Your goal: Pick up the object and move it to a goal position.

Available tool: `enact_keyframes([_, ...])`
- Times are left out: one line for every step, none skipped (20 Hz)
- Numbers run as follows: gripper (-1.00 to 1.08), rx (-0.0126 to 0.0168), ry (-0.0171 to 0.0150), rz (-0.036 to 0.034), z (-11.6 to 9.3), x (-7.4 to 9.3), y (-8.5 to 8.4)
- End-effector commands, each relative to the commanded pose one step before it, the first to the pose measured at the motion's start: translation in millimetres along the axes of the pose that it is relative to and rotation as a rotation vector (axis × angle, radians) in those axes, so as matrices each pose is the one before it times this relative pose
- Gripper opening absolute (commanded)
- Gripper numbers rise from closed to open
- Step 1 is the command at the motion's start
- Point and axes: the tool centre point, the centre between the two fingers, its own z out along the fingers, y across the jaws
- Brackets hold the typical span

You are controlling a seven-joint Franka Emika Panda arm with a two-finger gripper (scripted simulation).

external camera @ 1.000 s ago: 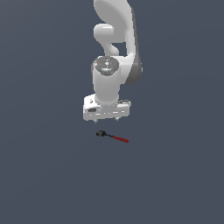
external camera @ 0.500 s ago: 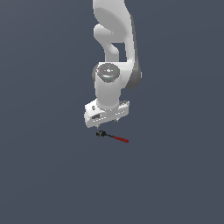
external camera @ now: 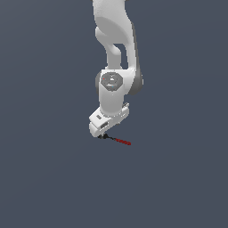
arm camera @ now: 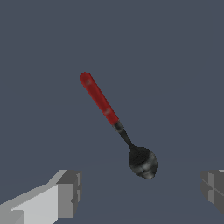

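the gripper (external camera: 103, 133) is hanging low over the flat grey floor (external camera: 49, 178), its two fingers (arm camera: 65, 192) spread wide and gripping nothing. the object (arm camera: 117, 125), a small spoon-like tool with a red handle and a round black head, is lying flat on the floor right under the gripper. in the wrist view its black head is sitting between the two fingertips without touching either, and the red handle is pointing away from the gripper.

Plain dark grey-blue surface (external camera: 53, 178) fills both views; uniform, flat, unmarked
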Motion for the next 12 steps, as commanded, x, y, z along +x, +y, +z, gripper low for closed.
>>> enact_keyframes([1.0,0.00048,0.00305,-0.07362,5.76,1.8,-0.87])
enact_keyframes([1.0,0.00025,0.00129,-0.0287,2.27,0.72,-0.32])
enact_keyframes([1.0,0.00025,0.00137,-0.0287,2.26,0.74,-0.32])
enact_keyframes([1.0,0.00025,0.00145,-0.02868,2.25,0.75,-0.31])
enact_keyframes([1.0,0.00024,0.00153,-0.02867,2.24,0.76,-0.31])
enact_keyframes([1.0,0.00022,0.0016,-0.02865,2.22,0.77,-0.3])
enact_keyframes([1.0,0.0002,0.00168,-0.02865,2.21,0.79,-0.29])
enact_keyframes([1.0,0.00018,0.00176,-0.02862,2.2,0.79,-0.28])
enact_keyframes([1.0,0.00015,0.00184,-0.02861,2.19,0.81,-0.27])
enact_keyframes([1.0,0.00012,0.00192,-0.0286,2.18,0.82,-0.26])
enact_keyframes([1.0,0.00008,0.002,-0.02858,2.17,0.83,-0.25])
enact_keyframes([1.0,0.00004,0.00207,-0.02856,2.15,0.84,-0.23])
